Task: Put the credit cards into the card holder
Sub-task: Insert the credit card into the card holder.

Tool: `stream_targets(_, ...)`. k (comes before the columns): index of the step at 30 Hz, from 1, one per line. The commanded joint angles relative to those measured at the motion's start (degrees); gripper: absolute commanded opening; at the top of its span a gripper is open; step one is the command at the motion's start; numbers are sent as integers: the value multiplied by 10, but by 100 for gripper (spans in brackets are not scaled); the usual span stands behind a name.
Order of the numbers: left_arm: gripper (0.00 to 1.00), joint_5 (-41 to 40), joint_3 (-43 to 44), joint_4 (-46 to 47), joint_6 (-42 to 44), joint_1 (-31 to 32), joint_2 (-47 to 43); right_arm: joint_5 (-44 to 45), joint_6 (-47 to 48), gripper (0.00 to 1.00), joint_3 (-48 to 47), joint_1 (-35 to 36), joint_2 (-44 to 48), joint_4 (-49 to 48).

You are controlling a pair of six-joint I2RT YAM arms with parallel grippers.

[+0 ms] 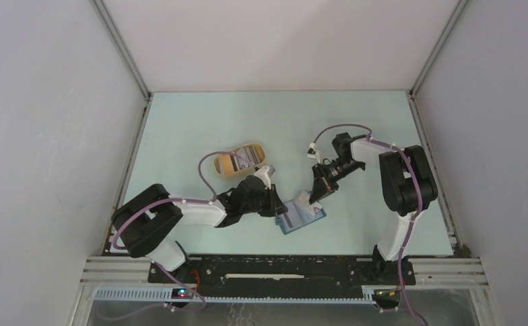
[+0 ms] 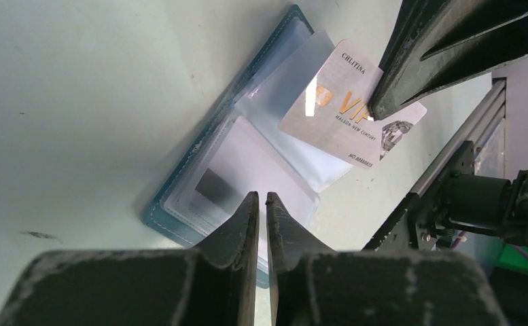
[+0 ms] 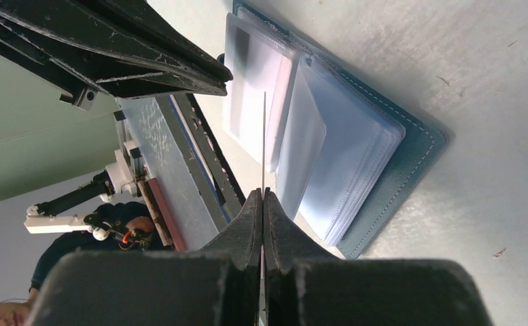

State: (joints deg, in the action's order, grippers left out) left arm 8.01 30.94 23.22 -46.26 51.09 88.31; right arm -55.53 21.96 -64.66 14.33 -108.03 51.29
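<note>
The teal-blue card holder (image 1: pixel 306 219) lies open on the table, its clear sleeves fanned up; it also shows in the left wrist view (image 2: pixel 179 197) and the right wrist view (image 3: pixel 390 163). My right gripper (image 1: pixel 314 195) is shut on a pale credit card (image 2: pixel 346 122) with gold "VIP" lettering, held tilted over the sleeves; in the right wrist view the card (image 3: pixel 264 136) is seen edge-on. I cannot tell if its edge is inside a slot. My left gripper (image 1: pixel 279 206) is shut, its tips (image 2: pixel 261 197) over the left page's clear sleeve.
A tan oval tray (image 1: pixel 221 170) stands behind the left arm, with more cards (image 1: pixel 249 157) in it. The two grippers are close together over the holder; the left arm's fingers (image 3: pixel 145 61) fill the top left of the right wrist view. The table's near rail (image 2: pixel 451 156) is just beyond.
</note>
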Motion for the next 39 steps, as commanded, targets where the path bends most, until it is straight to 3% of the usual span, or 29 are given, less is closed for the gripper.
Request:
stream_targets(1,13,-11,29,-8,18,5,9,-1,-3,0,-19,-2,-10,7)
stream_targets(15,12,-12,34,-29,21,7,30,24,-19,0,-22,16,-36,-1)
stream_targets(29,12,-11,35,-36,22,8,32,-32,3,0,-31,-1,-40,23)
stream_targets(39,12,-13,33,-39,24,9,27,-11,-4,0,-31,15,-62,17)
